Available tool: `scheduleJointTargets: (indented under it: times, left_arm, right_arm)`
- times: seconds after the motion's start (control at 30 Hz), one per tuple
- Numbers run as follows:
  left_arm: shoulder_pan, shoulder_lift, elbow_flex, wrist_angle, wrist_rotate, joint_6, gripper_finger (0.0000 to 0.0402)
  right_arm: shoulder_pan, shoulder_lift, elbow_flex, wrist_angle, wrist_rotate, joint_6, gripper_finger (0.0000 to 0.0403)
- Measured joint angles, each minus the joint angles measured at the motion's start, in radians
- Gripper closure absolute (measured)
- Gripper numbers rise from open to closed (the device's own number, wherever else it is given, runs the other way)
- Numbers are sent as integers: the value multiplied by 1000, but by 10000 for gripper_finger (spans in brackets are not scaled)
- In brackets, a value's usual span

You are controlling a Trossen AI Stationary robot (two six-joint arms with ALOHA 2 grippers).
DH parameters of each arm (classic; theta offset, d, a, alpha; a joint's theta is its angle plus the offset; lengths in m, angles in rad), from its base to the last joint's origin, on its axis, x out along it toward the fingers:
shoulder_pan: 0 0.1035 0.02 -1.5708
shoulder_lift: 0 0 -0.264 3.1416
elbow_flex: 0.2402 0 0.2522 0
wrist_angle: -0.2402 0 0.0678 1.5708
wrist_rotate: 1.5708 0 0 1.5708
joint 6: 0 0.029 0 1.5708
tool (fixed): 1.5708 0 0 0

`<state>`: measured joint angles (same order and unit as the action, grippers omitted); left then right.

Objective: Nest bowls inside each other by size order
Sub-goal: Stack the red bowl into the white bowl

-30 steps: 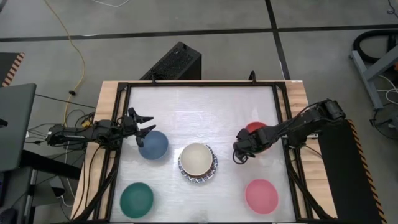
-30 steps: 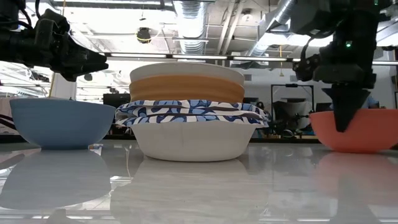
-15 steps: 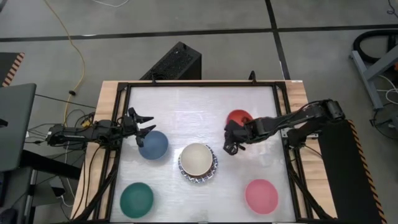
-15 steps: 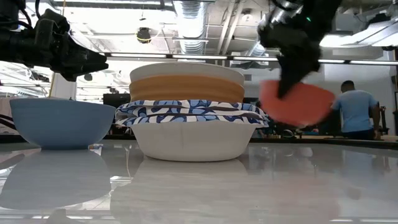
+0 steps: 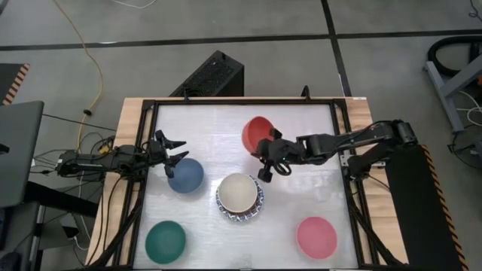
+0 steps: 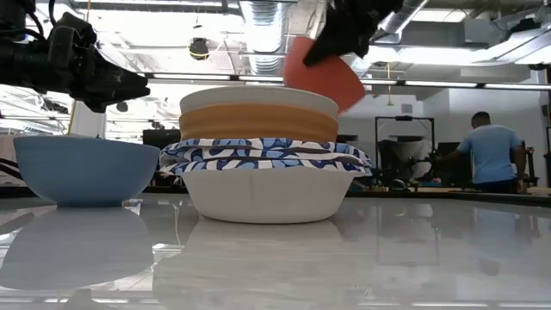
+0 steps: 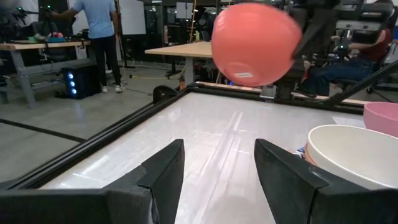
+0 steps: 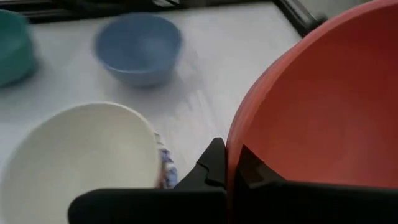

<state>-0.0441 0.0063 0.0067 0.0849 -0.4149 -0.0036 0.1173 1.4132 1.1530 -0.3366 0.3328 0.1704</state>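
**High view: red bowl airborne, heading for the stack**

High view shows the right gripper (image 5: 265, 167) pinched shut on the rim of the red bowl (image 5: 257, 134), bowl lifted clear of the table, just far-right of the centre stack (image 5: 239, 197). Right wrist view confirms it: fingers clamp the rim, one inside and one outside, bowl wall filling the right of the frame. Low view has the bowl tilted in the air, above and just right of the stack's top.

Stack sits mid-table: cream bowl (image 6: 258, 99) on top, orange bowl (image 6: 258, 123) under it, blue-and-white patterned bowls (image 6: 263, 155) below, white base at the bottom. Loose ones still out: slate-blue bowl (image 5: 185, 175) on the left, dark green bowl (image 5: 166, 240) near left, pink bowl (image 5: 316, 236) near right.

Left gripper (image 5: 175, 147) waits at the left edge beside the slate-blue bowl, jaws open, holding nothing.

Risks, my read:
- Rim-only pinch on a tilted bowl: it could swing or slip out if the arm jerks, then drop onto the stack or table.
- Stack is tall and layered; a low approach would clip the cream bowl's rim and shove or topple the pile.
- Released while tilted, the red bowl may land crooked, catch on the cream rim and sit proud instead of nesting.
- Size fit inside the cream bowl is hard to judge here; too wide and it perches.
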Motion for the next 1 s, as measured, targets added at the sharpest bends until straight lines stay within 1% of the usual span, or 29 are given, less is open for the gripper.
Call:
scheduleJointTargets:
  times: [0.17, 0.3, 0.37, 0.5, 0.63, 0.8, 1.0]
  left_arm:
    - [0, 0, 0, 0, 0, 0, 216]
    - [0, 0, 0, 0, 0, 0, 216]
    - [0, 0, 0, 0, 0, 0, 216]
    - [0, 0, 0, -1, 0, 0, 216]
    - [0, 0, 0, 0, -1, 0, 216]
    - [0, 0, 0, 0, -2, 0, 216]
    - [0, 0, 0, 0, -2, 0, 216]
  right_arm:
    - [13, 8, 0, 97, -135, -125, 395]
    - [49, 32, 0, 152, -232, -280, 395]
    - [71, 44, 2, 179, -254, -330, 395]
    - [106, 85, 31, 147, -259, -336, 395]
    - [147, 136, 120, 61, -258, -337, 395]
    - [191, 233, 303, -178, -258, -340, 395]
    - [204, 370, 521, -428, -255, -355, 395]
